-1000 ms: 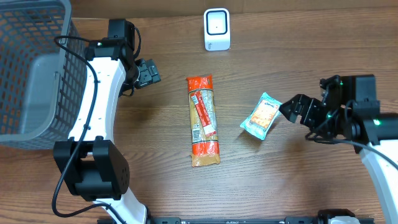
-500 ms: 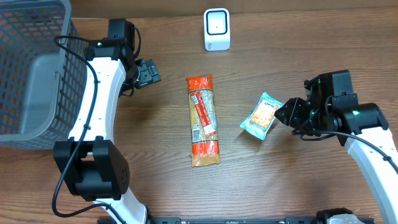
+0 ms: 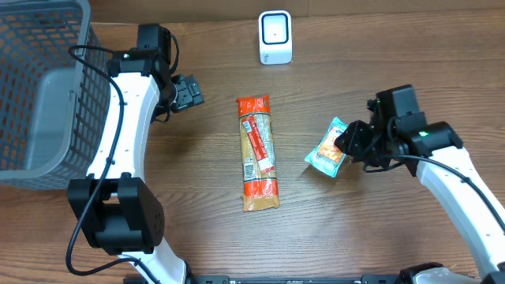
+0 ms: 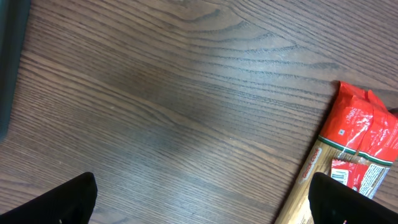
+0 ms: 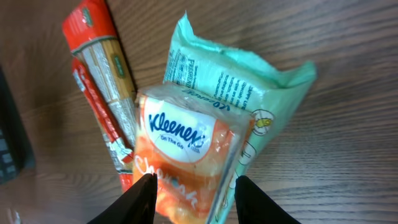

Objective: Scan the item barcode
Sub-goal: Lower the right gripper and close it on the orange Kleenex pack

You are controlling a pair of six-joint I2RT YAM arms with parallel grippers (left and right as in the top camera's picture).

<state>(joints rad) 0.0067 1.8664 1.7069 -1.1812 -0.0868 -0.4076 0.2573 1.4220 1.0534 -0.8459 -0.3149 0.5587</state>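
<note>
Right gripper: fingers part open and closing above the tissue pack, not yet holding it, I think. Left gripper is spread wide. Spaghetti packet lies near the pack's left. Scanner at far edge, basket far left. Wood-grain table. Pack sits right of centre: mint-green wrapper, orange face, Kleenex label.

Matt wood-grain table, glossy crinkled plastic film on the tissue pack and pasta packet.
</note>
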